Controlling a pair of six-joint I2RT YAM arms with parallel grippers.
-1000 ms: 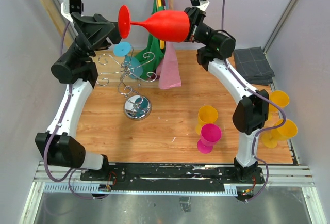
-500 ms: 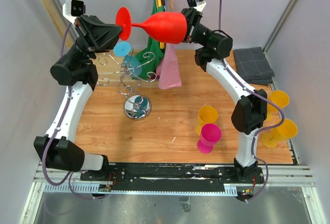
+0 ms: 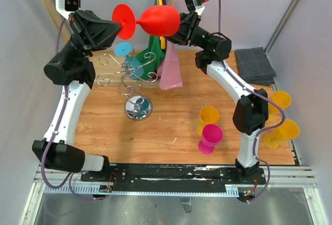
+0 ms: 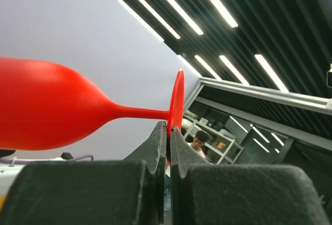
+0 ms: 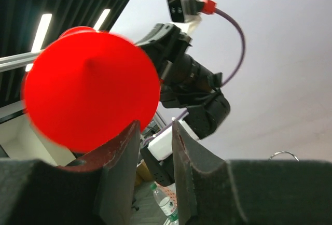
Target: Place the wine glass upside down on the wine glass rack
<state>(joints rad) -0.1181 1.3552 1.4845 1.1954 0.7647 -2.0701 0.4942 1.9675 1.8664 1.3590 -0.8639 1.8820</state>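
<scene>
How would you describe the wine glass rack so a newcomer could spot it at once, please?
On the wooden table, look left of the pink cloth. The wine glass rack is the only shiny chrome piece: curled wire hooks above a round mirrored base.

The blurred red glass (image 5: 91,87) sits upper left, its edge overlapping one finger of the right gripper (image 5: 155,126); the jaws stand slightly apart, nothing between. The left arm (image 5: 192,80) rises behind.
</scene>
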